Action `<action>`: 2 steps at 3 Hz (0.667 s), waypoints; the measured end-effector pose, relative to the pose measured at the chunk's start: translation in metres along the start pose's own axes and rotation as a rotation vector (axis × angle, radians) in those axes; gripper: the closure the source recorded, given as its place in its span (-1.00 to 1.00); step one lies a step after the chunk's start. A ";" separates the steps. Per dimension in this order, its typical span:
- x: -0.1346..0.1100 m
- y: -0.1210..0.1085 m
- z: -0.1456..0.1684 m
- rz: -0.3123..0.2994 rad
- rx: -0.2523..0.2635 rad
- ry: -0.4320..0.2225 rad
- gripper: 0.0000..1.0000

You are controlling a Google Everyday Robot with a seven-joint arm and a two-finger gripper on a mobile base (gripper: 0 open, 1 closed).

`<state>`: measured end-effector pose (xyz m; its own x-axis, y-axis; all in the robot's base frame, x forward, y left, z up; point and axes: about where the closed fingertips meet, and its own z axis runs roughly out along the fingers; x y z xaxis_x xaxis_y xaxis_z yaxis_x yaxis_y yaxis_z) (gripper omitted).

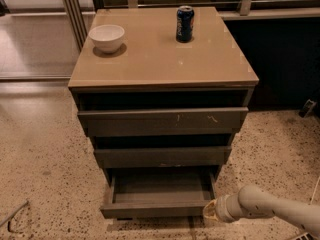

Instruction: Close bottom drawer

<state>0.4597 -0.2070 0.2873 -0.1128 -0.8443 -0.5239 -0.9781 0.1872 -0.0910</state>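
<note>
The bottom drawer point(157, 210) is the lowest and narrowest of the cabinet's three grey-brown drawers. It is pulled out, and its shallow box is open to view and holds nothing I can see. My gripper point(209, 211) comes in from the lower right on a white arm and sits at the right end of the drawer's flat front, touching or nearly touching it. The middle drawer point(162, 155) and the top drawer point(162, 120) with pale scratch marks are above it.
A white bowl point(106, 37) and a blue can point(184, 24) stand on the cabinet's tan top point(150, 59). Speckled floor surrounds the cabinet. A dark wall panel is at the right, a metal post at the back left.
</note>
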 end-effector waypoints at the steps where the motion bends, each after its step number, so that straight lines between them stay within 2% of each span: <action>1: 0.020 0.016 0.038 0.031 -0.049 -0.004 1.00; 2: 0.033 0.026 0.069 0.038 -0.070 -0.027 1.00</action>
<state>0.4426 -0.1953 0.2098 -0.1462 -0.8234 -0.5483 -0.9832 0.1823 -0.0116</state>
